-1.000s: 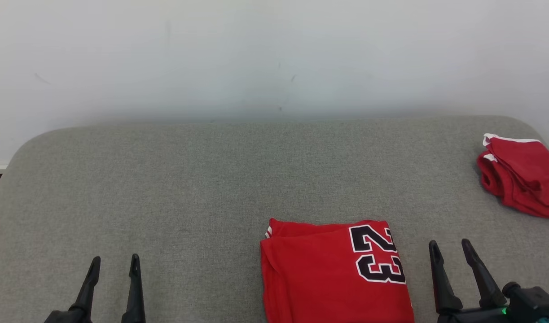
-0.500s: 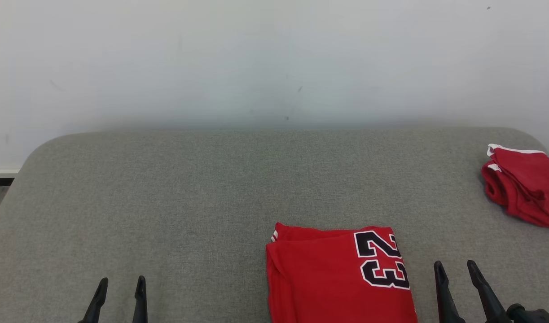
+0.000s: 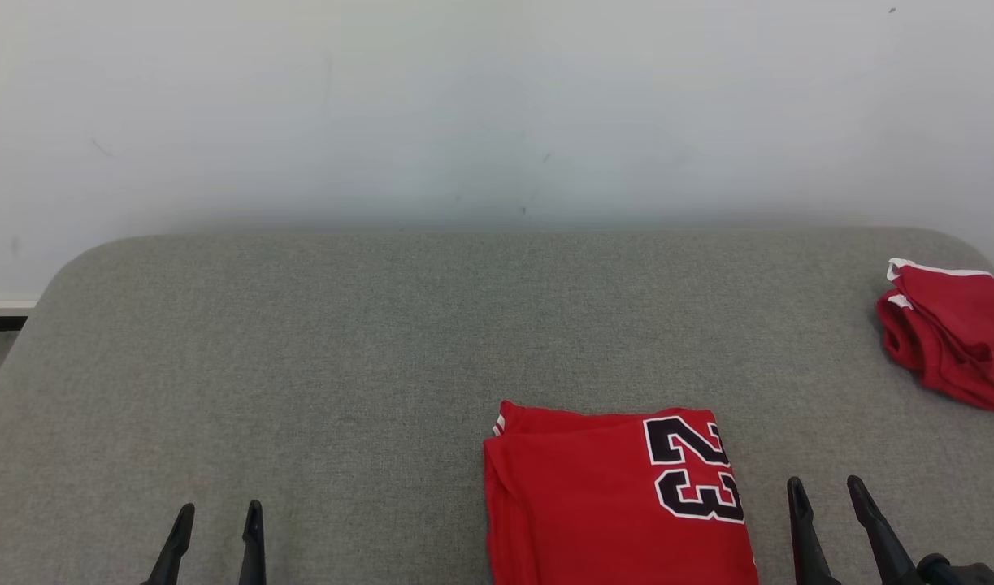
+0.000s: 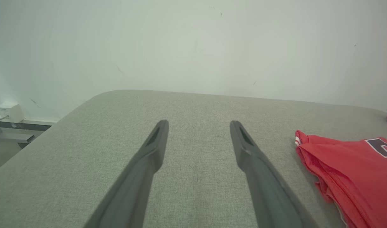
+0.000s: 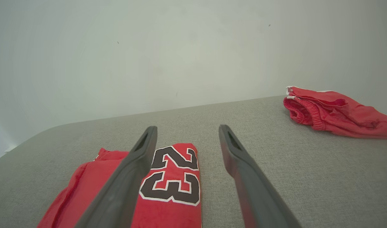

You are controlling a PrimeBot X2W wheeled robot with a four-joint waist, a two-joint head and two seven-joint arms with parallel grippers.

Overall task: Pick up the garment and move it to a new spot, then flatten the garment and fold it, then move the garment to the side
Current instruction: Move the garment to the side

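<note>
On grey woven cushion [image 3: 318, 357], folded red jersey [image 3: 594, 504].

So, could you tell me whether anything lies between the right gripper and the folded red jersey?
Nothing visible does. The open right gripper is just right of the jersey, with bare grey cushion between them. The red shorts lie apart at the far right.
</note>
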